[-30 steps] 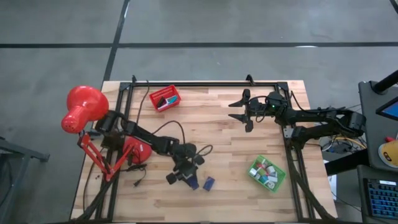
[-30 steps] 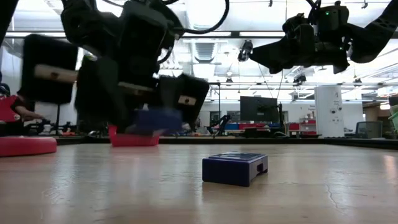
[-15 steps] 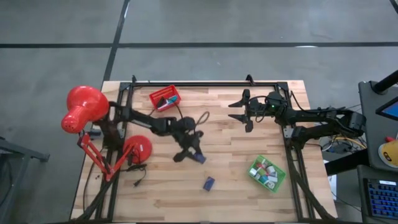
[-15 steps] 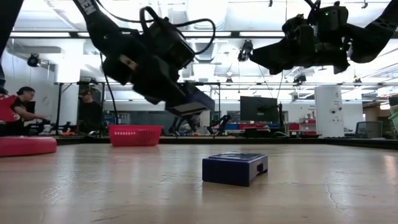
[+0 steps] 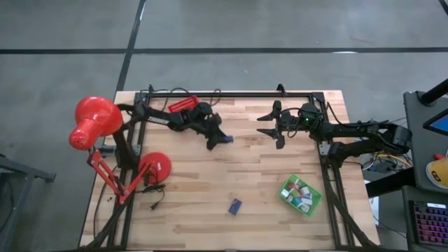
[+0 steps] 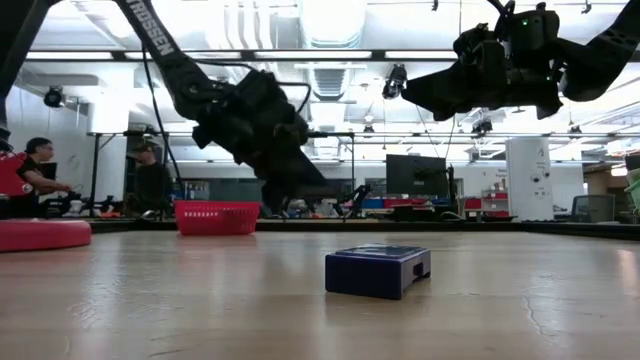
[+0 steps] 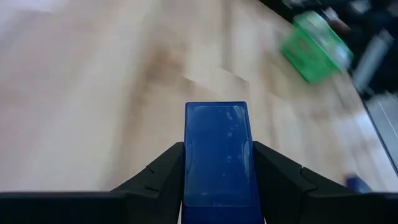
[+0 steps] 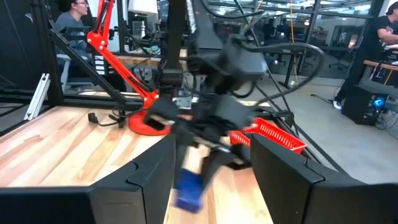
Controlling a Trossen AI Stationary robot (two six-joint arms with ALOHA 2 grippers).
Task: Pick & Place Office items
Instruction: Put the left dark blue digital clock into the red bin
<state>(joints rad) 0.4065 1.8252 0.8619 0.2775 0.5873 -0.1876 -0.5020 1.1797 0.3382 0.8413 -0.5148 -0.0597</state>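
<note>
My left gripper [image 5: 218, 138] hangs over the far left part of the table, shut on a blue block [image 7: 217, 155], which also shows in the right wrist view as a blue block [image 8: 188, 186]. It is just right of the red tray [image 5: 183, 105], which my left arm partly hides. A second navy block [image 5: 234, 206] lies flat on the wood near the front edge, also seen as a navy block [image 6: 378, 270]. My right gripper [image 5: 269, 126] hovers open and empty at the far right. My left gripper pinches the blue block by its two long sides [image 7: 188, 168] between the two fingers [image 7: 163, 173]. The fingers lie along the block, and its free end sticks out past them. They come from the table's left, slanting down. The block is lifted clear of the table.
A green tray [image 5: 301, 194] holding several small items sits at the near right. A red desk lamp [image 5: 94, 122] with its round base [image 5: 155, 166] stands at the left edge. A black frame [image 5: 231, 93] runs along the far edge. People sit in the room behind.
My left gripper has swung from the near middle of the table toward the far left, up to the red tray, rising a little and rolling its wrist. It has kept hold of the blue block. The second navy block has stayed where it was.
</note>
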